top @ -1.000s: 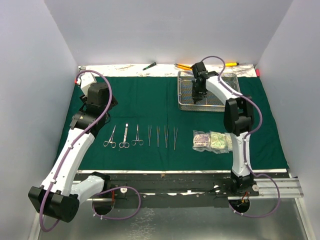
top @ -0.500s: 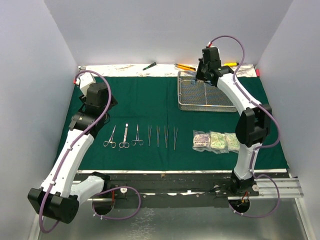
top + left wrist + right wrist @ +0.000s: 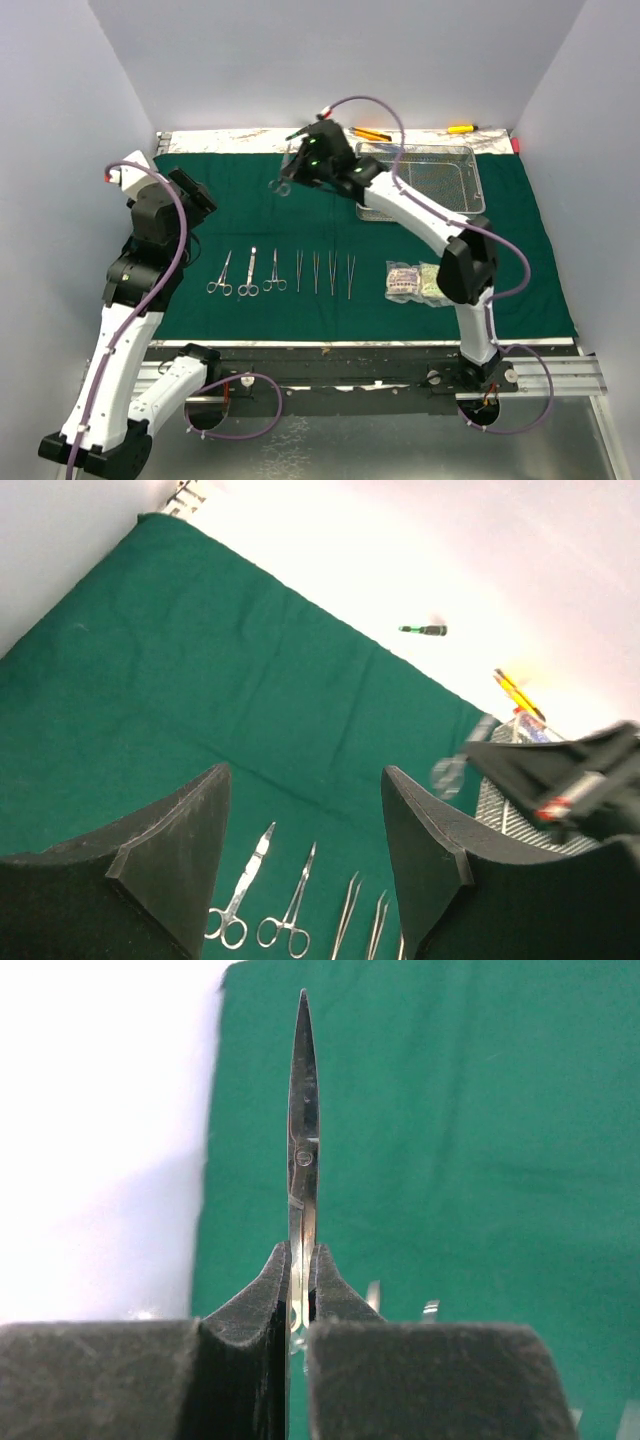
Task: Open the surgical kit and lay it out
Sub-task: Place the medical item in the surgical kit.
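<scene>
The dark green cloth (image 3: 280,215) lies spread flat. On its near part lie three steel clamps (image 3: 247,273), several tweezers (image 3: 324,272) and the clear packets (image 3: 405,282). The wire-mesh tray (image 3: 440,172) stands at the back right. My right gripper (image 3: 300,168) hangs above the cloth's back middle, shut on a pair of scissors; its blades point away from the fingers and its rings (image 3: 283,185) hang toward the left. My left gripper (image 3: 305,865) is open and empty, raised over the cloth's left side, with two clamps (image 3: 262,900) showing between its fingers.
A green screwdriver (image 3: 299,131), an orange pen (image 3: 368,132) and a yellow one (image 3: 462,128) lie on the foil strip behind the cloth. White walls close in the left, back and right. The right forearm (image 3: 415,210) crosses over the tray's left part.
My right arm has lifted a pair of scissors out of the tray and swung left across the back of the cloth. My left arm has drawn back and risen, its gripper still open.
</scene>
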Controlling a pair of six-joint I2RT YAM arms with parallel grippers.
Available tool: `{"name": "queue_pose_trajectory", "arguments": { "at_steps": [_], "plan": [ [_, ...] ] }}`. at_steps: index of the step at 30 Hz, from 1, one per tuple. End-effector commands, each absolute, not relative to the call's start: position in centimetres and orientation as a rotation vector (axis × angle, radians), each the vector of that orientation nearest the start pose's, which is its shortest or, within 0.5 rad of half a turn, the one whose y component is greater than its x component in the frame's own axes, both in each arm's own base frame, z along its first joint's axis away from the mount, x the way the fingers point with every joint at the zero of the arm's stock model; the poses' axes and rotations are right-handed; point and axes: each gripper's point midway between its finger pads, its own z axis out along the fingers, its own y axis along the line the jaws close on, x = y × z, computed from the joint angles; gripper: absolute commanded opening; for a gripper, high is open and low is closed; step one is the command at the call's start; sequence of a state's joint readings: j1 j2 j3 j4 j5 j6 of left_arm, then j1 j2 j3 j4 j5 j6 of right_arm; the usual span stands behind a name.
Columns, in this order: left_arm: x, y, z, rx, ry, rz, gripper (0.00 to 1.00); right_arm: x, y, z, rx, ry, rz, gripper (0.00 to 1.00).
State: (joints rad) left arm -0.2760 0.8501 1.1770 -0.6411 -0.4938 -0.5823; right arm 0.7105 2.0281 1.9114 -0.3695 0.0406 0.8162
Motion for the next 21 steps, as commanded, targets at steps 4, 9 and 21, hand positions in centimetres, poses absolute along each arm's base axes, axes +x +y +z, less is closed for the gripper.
{"name": "queue_pose_trajectory", "arguments": {
  "at_steps": [4, 9, 21],
  "plan": [
    [23.8, -0.3, 37.0, -0.598, 1.695, -0.164, 0.63, 37.0, 52.5, 20.1, 0.211, 2.313, 1.102, 0.01],
    [21.4, 0.4, 37.1, -0.600, 1.680, -0.175, 0.63, 33.7, 57.8, 17.5, 0.187, 2.353, 1.187, 0.01],
    [19.3, 0.3, 35.5, -0.587, 1.730, -0.195, 0.63, 29.2, 65.9, 13.3, 0.236, 2.383, 1.532, 0.01]
  ]
}}
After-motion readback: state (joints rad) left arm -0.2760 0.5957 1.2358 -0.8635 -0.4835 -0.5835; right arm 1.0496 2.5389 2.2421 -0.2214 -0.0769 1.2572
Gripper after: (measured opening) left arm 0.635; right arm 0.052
